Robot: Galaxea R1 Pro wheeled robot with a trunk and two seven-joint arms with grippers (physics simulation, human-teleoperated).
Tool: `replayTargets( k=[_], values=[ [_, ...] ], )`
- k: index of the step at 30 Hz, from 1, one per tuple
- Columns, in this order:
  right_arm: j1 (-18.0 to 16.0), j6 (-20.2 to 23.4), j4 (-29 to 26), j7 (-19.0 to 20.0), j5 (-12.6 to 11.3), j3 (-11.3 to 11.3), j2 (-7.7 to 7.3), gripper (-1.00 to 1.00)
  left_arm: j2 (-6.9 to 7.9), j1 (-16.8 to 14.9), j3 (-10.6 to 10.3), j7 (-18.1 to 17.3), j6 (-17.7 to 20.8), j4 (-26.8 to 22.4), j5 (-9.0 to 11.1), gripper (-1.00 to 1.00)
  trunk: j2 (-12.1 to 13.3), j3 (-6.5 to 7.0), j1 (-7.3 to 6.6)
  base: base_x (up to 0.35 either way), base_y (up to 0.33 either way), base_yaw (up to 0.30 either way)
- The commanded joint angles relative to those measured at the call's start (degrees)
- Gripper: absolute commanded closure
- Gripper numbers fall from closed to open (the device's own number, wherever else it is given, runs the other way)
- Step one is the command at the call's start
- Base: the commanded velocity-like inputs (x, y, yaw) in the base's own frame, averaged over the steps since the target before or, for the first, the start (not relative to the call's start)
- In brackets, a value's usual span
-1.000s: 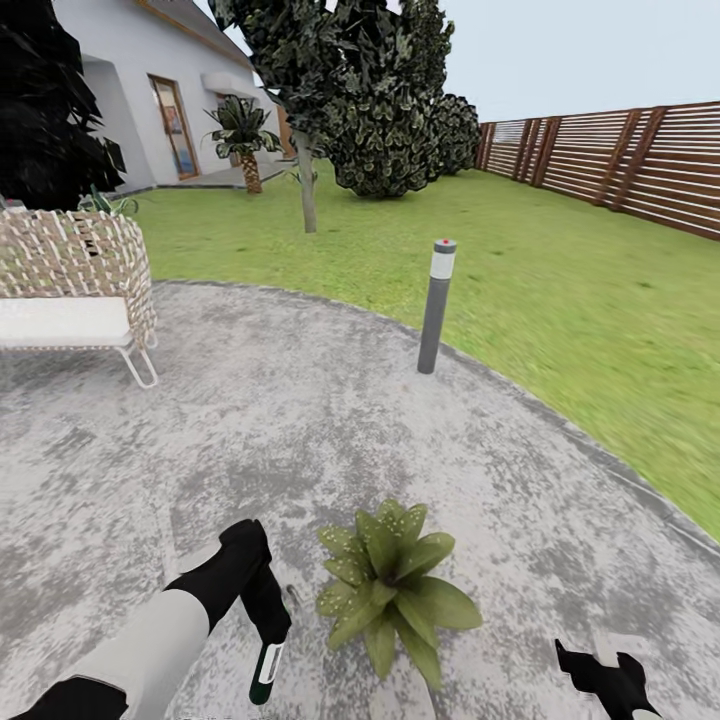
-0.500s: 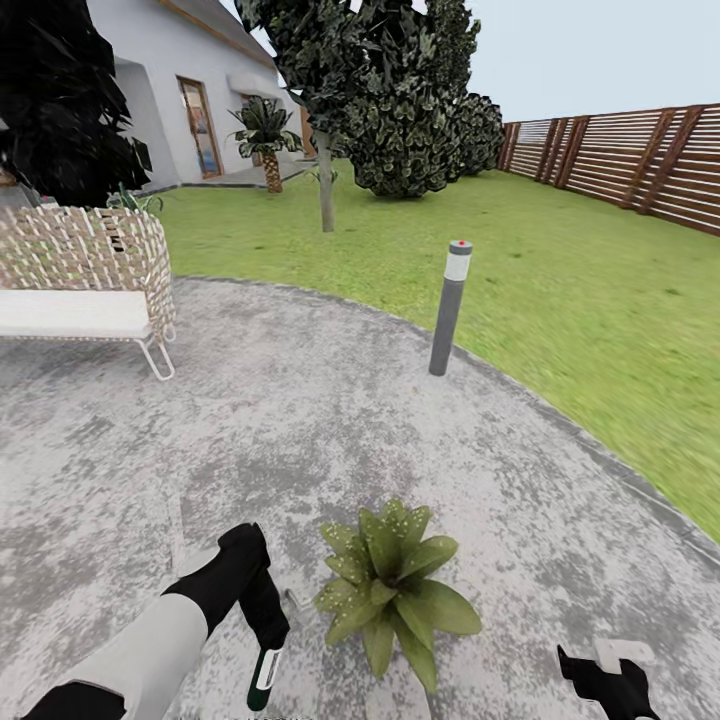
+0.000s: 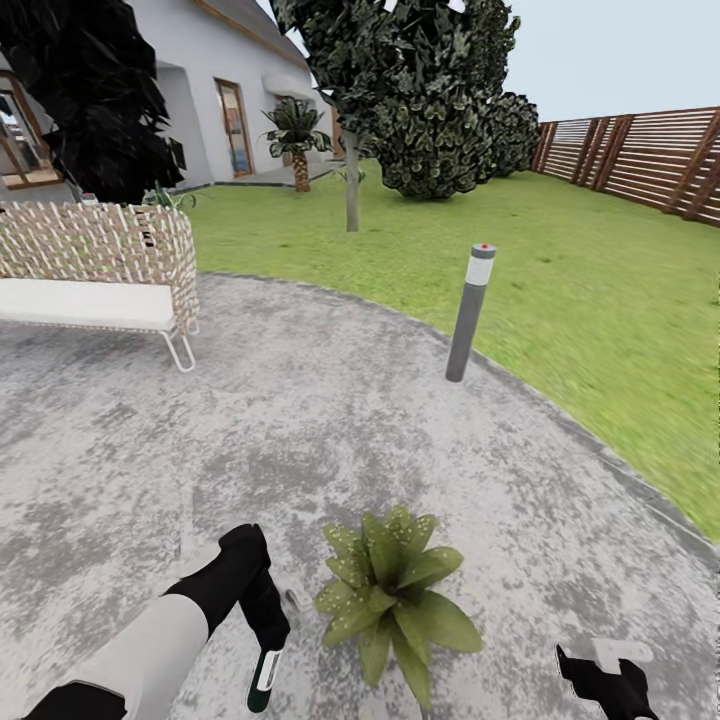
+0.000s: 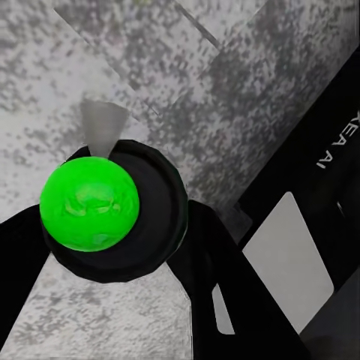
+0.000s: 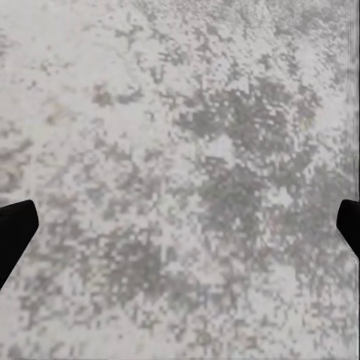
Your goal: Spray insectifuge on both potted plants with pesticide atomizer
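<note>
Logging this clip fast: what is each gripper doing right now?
Left gripper: shut on the spray bottle.
Right gripper: open, holding nothing.

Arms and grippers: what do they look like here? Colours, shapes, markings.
Left arm: light grey forearm shell, matte black wrist and elbow sections. Left gripper: black and angular. In the left wrist view, black fingers, a grey-white panel and partial white lettering on black housing. Right gripper: black, with a small white block near it; its black fingertips sit at the right wrist view's edges. No cables visible.

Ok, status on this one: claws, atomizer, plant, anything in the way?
Left claw shut on the atomizer, beside the potted plant. Whitish specks on its leaves. Right claw open, nothing in it. Grey post stands well beyond.
</note>
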Motion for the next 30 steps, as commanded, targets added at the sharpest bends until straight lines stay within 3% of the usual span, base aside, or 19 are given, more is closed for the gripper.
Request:
replayTargets(
  k=[1,15,25,30],
  values=[
    [0.0,-0.2,0.0,0.5,0.2,-0.5,0.03,-1.0,-0.01,0.0,0.0,-0.5,0.5,-0.1,-0.4,1.0,0.0,-0.05,-0.01,0.001,-0.272,0.027],
    [0.0,-0.2,0.0,0.5,0.2,-0.5,0.08,-1.0,-0.02,-0.2,0.1,-0.5,0.5,-0.2,-0.4,1.0,0.0,-0.05,-0.01,-0.136,-0.247,0.246],
    [0.0,-0.2,0.0,0.5,0.2,-0.5,0.21,-1.0,0.32,-0.2,0.1,-0.5,0.5,-0.1,-0.2,1.0,0.0,-0.05,-0.01,-0.017,-0.015,0.277],
    [0.0,-0.2,0.0,0.5,0.2,-0.6,0.13,-1.0,0.1,-0.2,0.1,-0.5,0.5,-0.1,-0.2,1.0,0.0,-0.05,-0.01,0.0,-0.006,0.071]
  ],
)
